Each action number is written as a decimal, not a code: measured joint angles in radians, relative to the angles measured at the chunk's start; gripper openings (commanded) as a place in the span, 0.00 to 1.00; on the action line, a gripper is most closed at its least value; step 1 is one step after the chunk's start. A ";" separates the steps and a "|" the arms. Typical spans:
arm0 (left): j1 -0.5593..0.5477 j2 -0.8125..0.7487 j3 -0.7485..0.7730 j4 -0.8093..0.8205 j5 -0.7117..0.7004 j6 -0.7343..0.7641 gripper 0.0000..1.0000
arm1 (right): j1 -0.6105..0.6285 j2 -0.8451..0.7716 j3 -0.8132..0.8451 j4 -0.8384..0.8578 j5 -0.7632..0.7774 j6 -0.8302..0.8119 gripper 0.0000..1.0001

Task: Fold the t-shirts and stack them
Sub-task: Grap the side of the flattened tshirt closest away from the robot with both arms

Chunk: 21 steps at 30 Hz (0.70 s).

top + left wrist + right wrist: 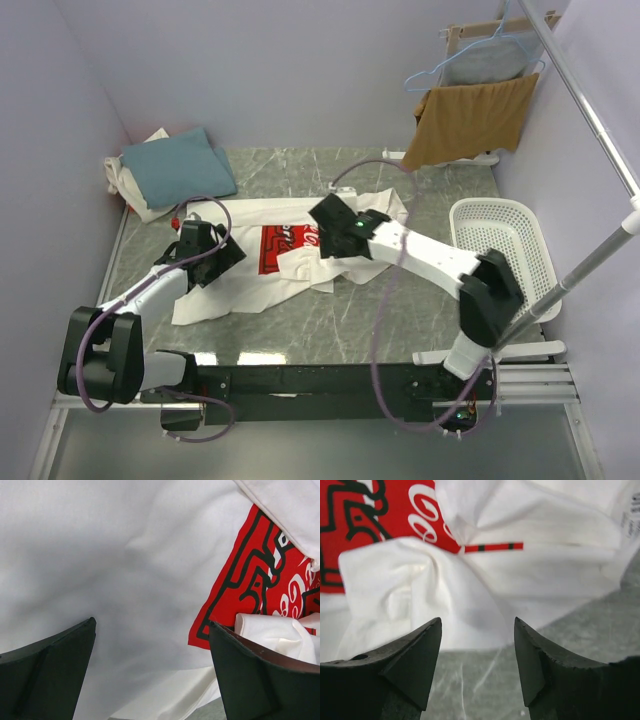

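Left hand (152, 622) hovers spread wide over the white shirt (230, 295)'s flat part. Right hand (477, 620), spread too, pinches nothing above its bunched-up middle, probably lining up a fold.

White t-shirt (225, 290) with red-and-black print (272, 250), teal-blue t-shirt (180, 168), tan cloth (475, 118), white basket (470, 215), grey marbled table (330, 320)

The white t-shirt (225, 290) with a red chest print (274, 248) lies spread mid-tabletop (350, 315), its right side bunched over the print. At the far left, the folded teal-blue t-shirt (178, 165) rests on the off-white one (128, 190)
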 measured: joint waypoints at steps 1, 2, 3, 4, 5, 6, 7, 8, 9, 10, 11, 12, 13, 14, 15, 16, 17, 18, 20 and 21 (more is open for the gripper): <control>0.000 0.000 0.000 -0.001 0.000 0.000 1.00 | 0.003 -0.055 -0.039 -0.001 -0.001 0.004 0.65; 0.000 0.000 0.000 0.000 0.000 0.000 0.99 | 0.006 -0.116 -0.084 0.005 0.000 0.012 0.65; 0.000 0.000 0.000 0.001 0.001 0.000 1.00 | 0.012 -0.174 -0.132 0.011 -0.003 0.019 0.64; 0.000 0.001 0.000 0.001 0.001 0.000 0.99 | 0.018 -0.214 -0.167 0.013 -0.008 0.026 0.63; 0.000 0.002 0.000 0.002 0.001 0.000 0.99 | 0.025 -0.238 -0.195 0.020 -0.011 0.028 0.62; 0.000 0.004 0.000 0.003 0.001 0.001 0.99 | 0.035 -0.259 -0.232 0.029 -0.020 0.032 0.62; 0.000 0.004 0.000 0.003 0.001 0.001 0.99 | 0.048 -0.267 -0.260 0.033 -0.031 0.033 0.62; 0.000 0.005 0.000 0.003 0.001 0.002 0.99 | 0.062 -0.268 -0.280 0.039 -0.040 0.033 0.62; 0.000 0.006 0.000 0.005 0.001 0.003 0.99 | 0.080 -0.267 -0.305 0.050 -0.050 0.032 0.62; 0.000 0.009 0.000 0.007 0.001 0.003 0.99 | 0.105 -0.265 -0.326 0.053 -0.057 0.032 0.62; 0.000 0.011 0.000 0.009 0.001 0.004 0.99 | 0.121 -0.262 -0.336 0.053 -0.060 0.032 0.62; 0.000 0.014 0.000 0.009 0.001 0.004 0.99 | 0.146 -0.254 -0.340 0.053 -0.059 0.032 0.62; 0.000 0.016 0.000 0.010 0.001 0.005 0.99 | 0.160 -0.244 -0.339 0.059 -0.055 0.031 0.62; 0.000 0.017 0.000 0.010 0.000 0.007 1.00 | 0.180 -0.226 -0.336 0.071 -0.050 0.028 0.62; 0.000 0.017 0.000 0.010 0.000 0.008 1.00 | 0.193 -0.209 -0.335 0.080 -0.046 0.025 0.63; 0.000 0.017 0.000 0.012 0.000 0.009 0.99 | 0.209 -0.187 -0.333 0.088 -0.031 0.023 0.63; 0.000 0.017 0.000 0.013 0.000 0.010 0.99 | 0.224 -0.164 -0.332 0.097 -0.015 0.019 0.63; 0.000 0.017 0.000 0.013 0.000 0.011 1.00 | 0.237 -0.138 -0.332 0.107 0.000 0.013 0.63; 0.000 0.017 0.000 0.014 0.000 0.011 0.99 | 0.264 -0.088 -0.332 0.125 0.037 0.001 0.64; 0.000 0.017 0.000 0.014 0.000 0.012 0.99 | 0.280 -0.061 -0.332 0.132 0.062 -0.006 0.65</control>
